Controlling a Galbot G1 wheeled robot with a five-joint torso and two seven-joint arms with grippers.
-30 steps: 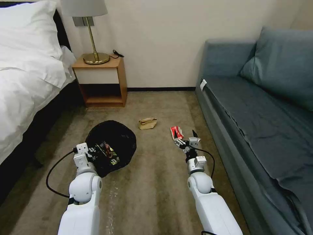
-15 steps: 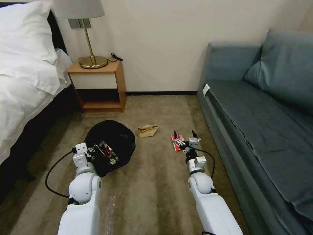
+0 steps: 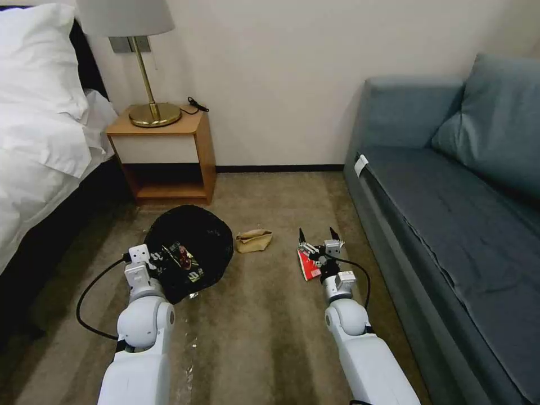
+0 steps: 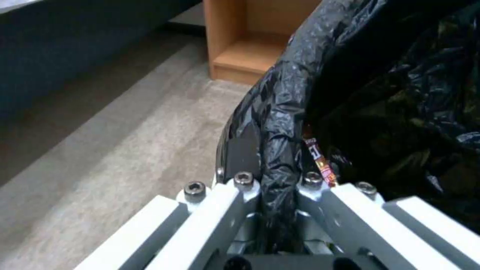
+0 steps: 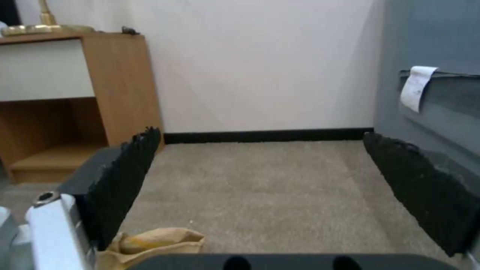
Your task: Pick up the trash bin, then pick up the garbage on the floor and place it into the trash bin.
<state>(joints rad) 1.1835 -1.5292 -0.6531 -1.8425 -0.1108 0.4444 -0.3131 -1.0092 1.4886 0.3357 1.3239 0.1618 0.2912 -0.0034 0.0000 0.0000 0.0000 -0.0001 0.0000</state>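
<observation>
Carpet (image 3: pixel 270 315): red packet (image 3: pixel 307 265) lengthwise away

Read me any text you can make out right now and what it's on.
Nothing legible.
Snack wrapper in the trash bin: print blurred.
Red-and-white packet under the right gripper: too small.
Sofa tag: unreadable.

You see the black-bagged trash bin (image 3: pixel 191 250) on the carpet, wrappers (image 3: pixel 183 262) showing inside it. To its right lies crumpled tan paper (image 3: pixel 253 240); farther right, a red-and-white packet (image 3: pixel 307 265) lies flat.
</observation>
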